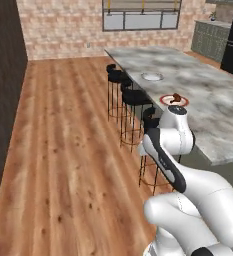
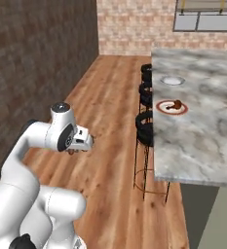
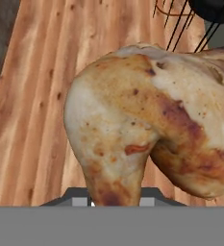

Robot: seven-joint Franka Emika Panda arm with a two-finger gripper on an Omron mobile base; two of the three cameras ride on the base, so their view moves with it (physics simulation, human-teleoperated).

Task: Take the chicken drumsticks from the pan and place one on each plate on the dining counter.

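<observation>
We see our gripper [image 2: 75, 150] closed on the pale drumstick [image 3: 147, 129]; in the hand view the meat rises straight from the jaws and spreads toward 2 o'clock, with wooden floor [image 3: 36, 96] behind it. In the right base view the gripper hangs over the floor, well apart from the counter [image 2: 202, 126], which lies toward 3 o'clock. On the counter the red-rimmed plate [image 2: 172, 108] carries the dark drumstick [image 2: 176, 103]. The plain plate [image 2: 172, 80] sits just beyond it at 12 o'clock, with nothing on it. Black stools [image 2: 145, 127] stand along the counter's near edge. The left base view shows both plates at 11 to 12 o'clock of the arm.
</observation>
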